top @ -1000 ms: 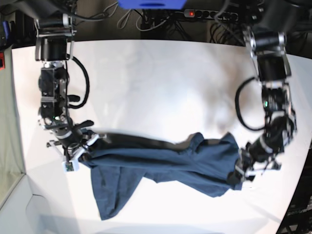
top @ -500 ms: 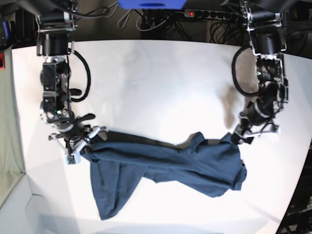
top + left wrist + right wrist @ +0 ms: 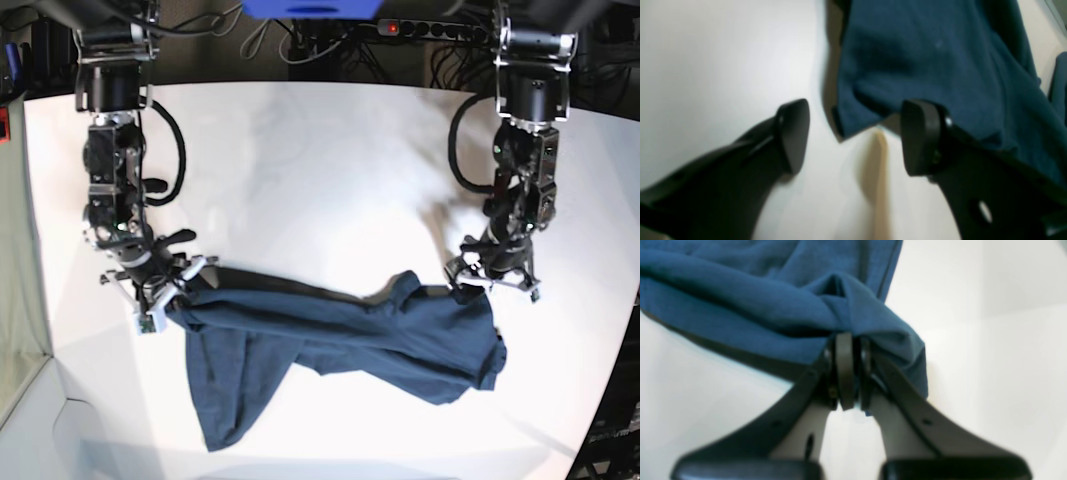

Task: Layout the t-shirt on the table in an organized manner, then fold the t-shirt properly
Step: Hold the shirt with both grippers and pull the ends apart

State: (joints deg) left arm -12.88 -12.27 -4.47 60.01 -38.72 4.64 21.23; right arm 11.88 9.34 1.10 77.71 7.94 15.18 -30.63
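Observation:
The dark navy t-shirt (image 3: 380, 335) lies bunched in a long band across the front of the white table (image 3: 320, 170), with one flap (image 3: 235, 400) spread toward the front edge. My right gripper (image 3: 165, 300) is shut on the shirt's left end; in the right wrist view the fingers (image 3: 845, 373) pinch a fold of the t-shirt (image 3: 756, 300). My left gripper (image 3: 488, 285) stands open over the shirt's upper right edge. In the left wrist view a corner of the t-shirt (image 3: 923, 50) reaches in between the spread left gripper (image 3: 855, 136).
A power strip (image 3: 430, 28) with a red light, cables and a blue object (image 3: 310, 8) lie behind the table's far edge. The table's curved edge (image 3: 40, 380) runs down the front left. White table (image 3: 706, 50) fills the left wrist view's left side.
My left gripper has left the shirt's right end, which now lies on the table, and moved back to the upper right edge. The right gripper shifted slightly back, still gripping.

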